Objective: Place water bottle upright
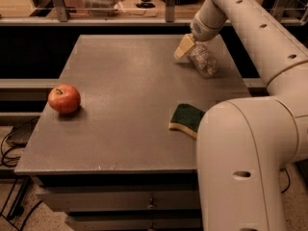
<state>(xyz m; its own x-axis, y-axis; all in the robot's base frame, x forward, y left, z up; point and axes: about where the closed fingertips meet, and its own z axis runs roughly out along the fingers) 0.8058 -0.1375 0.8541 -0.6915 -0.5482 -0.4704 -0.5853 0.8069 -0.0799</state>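
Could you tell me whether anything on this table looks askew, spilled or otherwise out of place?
The water bottle lies on its side instead of standing upright, at the table's far right corner, directly under the gripper. The apple and the sponge look ordinary, and nothing appears spilled.

Near the table's [120, 81] far right corner, the gripper [185, 46] covers the water bottle's [204, 61] far end. The arm [250, 167] hides the sponge's [186, 118] right part and the table's near right corner.
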